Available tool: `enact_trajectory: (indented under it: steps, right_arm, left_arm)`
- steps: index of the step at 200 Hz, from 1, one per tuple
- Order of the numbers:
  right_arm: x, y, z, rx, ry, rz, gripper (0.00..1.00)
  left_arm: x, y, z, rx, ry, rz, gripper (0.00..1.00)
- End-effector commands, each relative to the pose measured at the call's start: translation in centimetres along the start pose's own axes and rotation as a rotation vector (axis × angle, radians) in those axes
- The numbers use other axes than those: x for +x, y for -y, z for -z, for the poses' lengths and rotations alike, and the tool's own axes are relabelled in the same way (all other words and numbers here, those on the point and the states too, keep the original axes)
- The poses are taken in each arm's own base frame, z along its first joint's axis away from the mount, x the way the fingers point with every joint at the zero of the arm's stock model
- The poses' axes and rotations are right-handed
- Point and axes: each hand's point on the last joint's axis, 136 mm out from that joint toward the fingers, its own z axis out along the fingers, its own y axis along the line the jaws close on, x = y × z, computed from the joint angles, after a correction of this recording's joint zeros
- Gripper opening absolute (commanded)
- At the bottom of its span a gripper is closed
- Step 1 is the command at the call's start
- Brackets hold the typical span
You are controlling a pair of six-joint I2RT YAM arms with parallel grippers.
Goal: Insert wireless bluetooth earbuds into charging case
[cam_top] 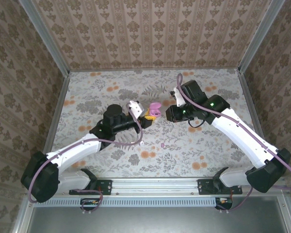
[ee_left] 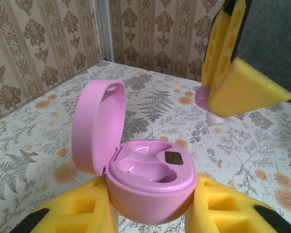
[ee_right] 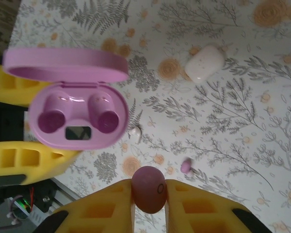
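Earbud [ee_right: 148,188] sits pinched between the right gripper's [ee_right: 149,196] yellow fingers [ee_right: 203,204], its round face towards the wrist camera. From the left wrist it hangs up and to the right of the case [ee_left: 150,189], near it but not touching. The left gripper [ee_left: 153,216] clamps the case by its lower body, one finger on each side, with the lid [ee_left: 98,126] standing open. A second earbud [ee_right: 186,166] lies on the table [ee_right: 242,121], well below the right fingers.
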Motion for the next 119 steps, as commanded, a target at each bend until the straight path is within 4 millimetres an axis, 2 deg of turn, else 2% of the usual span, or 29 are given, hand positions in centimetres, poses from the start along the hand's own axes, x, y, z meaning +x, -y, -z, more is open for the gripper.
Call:
enact_trajectory:
  steps: [1,119]
  right_arm:
    - [-1.8,-1.7,1.1,-0.073,0.054,0.027,0.23]
    - [-2.3,-2.3,-0.1,-0.103,0.047,0.034,0.23]
  left_arm:
    - [-1.6,0.9,-0.2,0.049,0.038,-0.049,0.3]
    - [-2.4,1.4,-0.2,0.08,0.049,-0.046,0.3]
